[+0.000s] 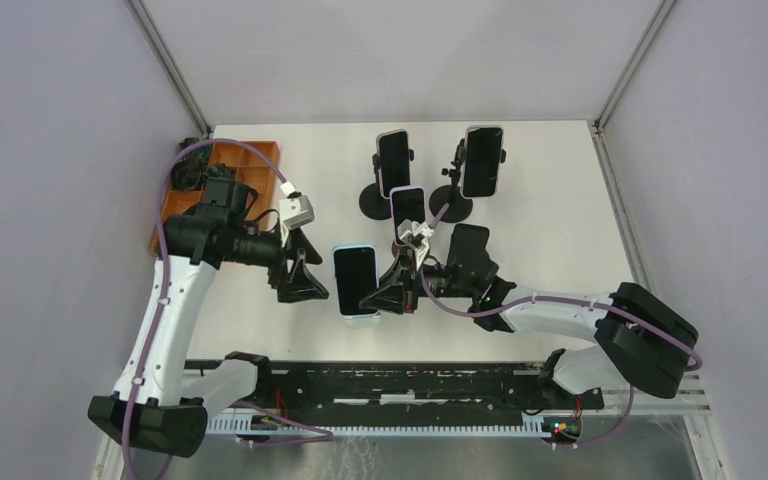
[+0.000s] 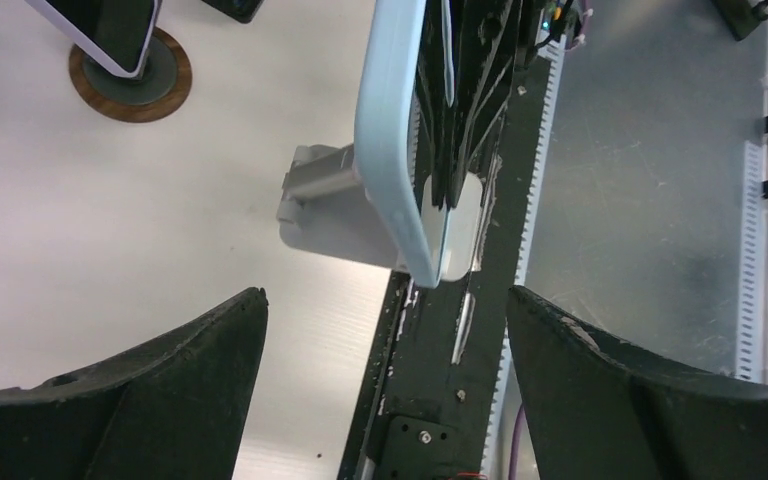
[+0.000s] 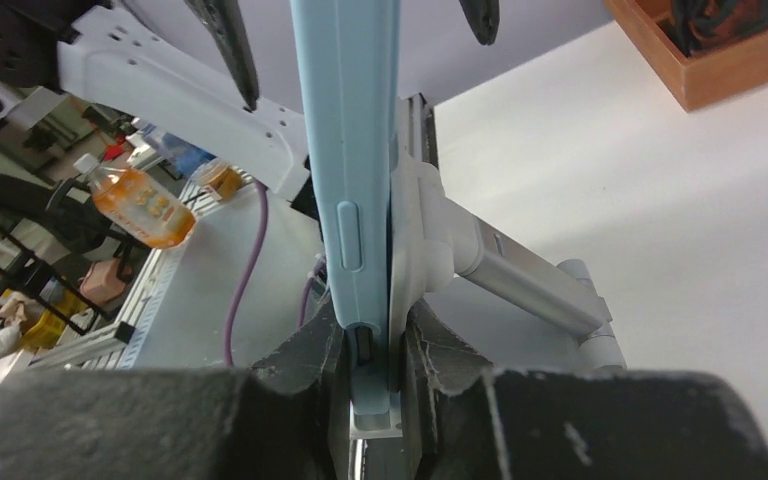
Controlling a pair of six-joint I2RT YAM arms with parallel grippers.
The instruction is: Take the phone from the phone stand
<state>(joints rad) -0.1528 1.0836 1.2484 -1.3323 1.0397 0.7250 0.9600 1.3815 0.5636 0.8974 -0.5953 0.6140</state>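
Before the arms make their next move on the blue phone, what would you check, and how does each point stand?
1. Right fingers closed on phone: ok.
2. They grip the phone alone: not ok; the plate of the stand seems pinched too.
3. Left fingers open: ok.
4. Left fingers holding the stand: not ok; no contact yet.
5. Other phones apart from this one: ok.
6. Phone free of the cradle lip: cannot tell.
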